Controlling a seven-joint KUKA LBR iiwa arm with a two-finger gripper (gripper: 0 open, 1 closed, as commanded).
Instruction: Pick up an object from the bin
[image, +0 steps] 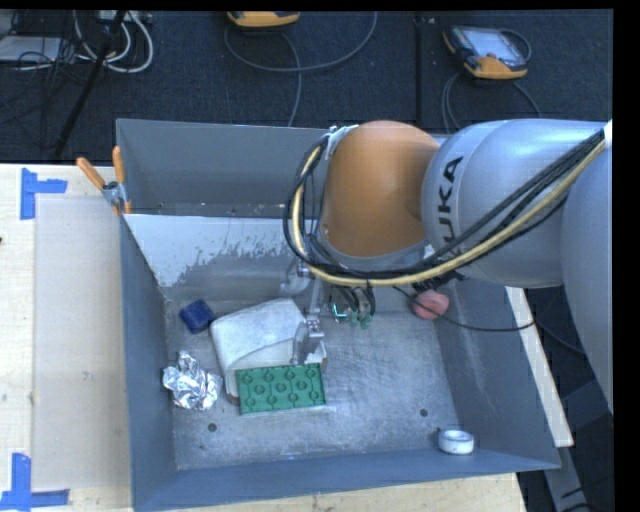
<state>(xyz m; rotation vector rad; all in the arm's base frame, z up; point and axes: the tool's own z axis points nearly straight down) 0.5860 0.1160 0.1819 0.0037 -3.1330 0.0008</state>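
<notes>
My gripper (310, 348) hangs below the arm's orange cover in the middle of the bin. Its tip is at the right edge of a white folded pouch (252, 335) and just above the top edge of a green studded plate (282, 388). The plate lies flat, partly on top of the pouch's lower edge. I cannot see anything held in the gripper.
A small blue block (196, 315) lies left of the pouch, and a crumpled ball of foil (190, 383) sits at the lower left. A pink ball (432, 304) rests by the right wall under the arm. A white ring (456, 440) lies in the near right corner.
</notes>
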